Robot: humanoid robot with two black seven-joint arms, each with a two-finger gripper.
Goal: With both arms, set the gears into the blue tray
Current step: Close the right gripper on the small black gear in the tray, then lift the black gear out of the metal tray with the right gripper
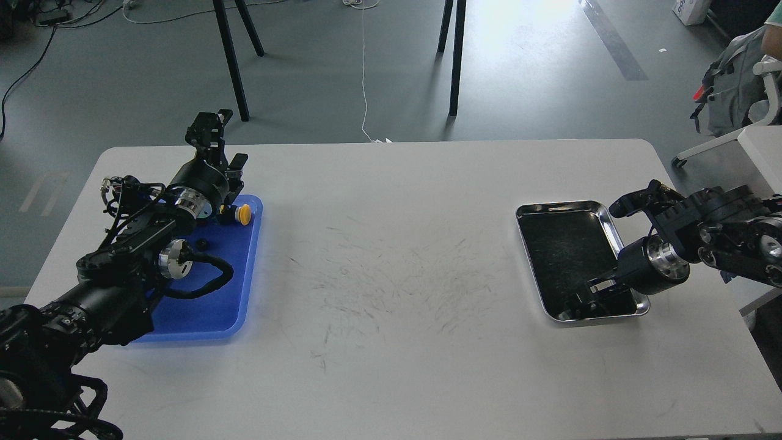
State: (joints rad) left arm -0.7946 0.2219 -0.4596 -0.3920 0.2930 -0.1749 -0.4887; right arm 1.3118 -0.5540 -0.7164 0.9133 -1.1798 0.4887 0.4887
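The blue tray lies at the table's left, with my left arm stretched over it. One small black roundish gear rests on its floor beside the arm. My left gripper hangs above the tray's far edge; its fingers look spread, with nothing seen between them. My right gripper reaches down into the near part of the steel tray. It is dark against the dark floor, so I cannot tell its state or whether it holds a gear.
A yellow push-button switch lies in the blue tray's far right corner. The scuffed white table spans between the two trays. Black stand legs rise beyond the far edge.
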